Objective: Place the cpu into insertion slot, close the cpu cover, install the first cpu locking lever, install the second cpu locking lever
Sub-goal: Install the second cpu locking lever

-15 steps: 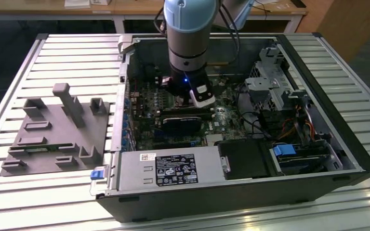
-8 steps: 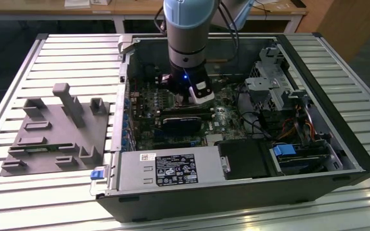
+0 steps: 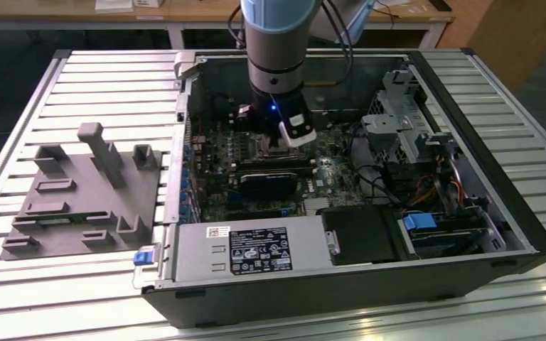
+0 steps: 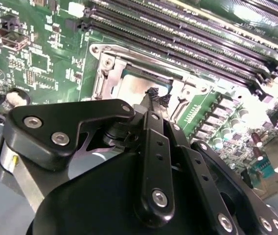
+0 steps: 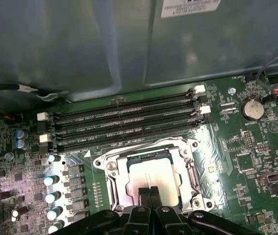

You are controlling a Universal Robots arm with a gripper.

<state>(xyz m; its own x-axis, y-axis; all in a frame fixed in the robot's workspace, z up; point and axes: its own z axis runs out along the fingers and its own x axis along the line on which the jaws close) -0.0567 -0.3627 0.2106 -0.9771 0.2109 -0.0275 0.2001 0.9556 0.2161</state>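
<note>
Pincer (image 5: 150,193) pressed together, tips low over the cpu (image 5: 153,177) seated in its socket; cpu cover (image 5: 151,149) around it.

My end effector (image 5: 150,196) covers the near edge of the cpu (image 5: 153,177) in the first wrist view. In the exterior view my arm (image 3: 275,42) hides the socket, and the picture's top edge cuts the arm off.

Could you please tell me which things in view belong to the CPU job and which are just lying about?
Job:
cpu, seated in the socket
cpu cover, down around it
hand, fingertips together at the socket

Lying about:
memory slots
coin battery
grey fixture tray
power supply
</note>
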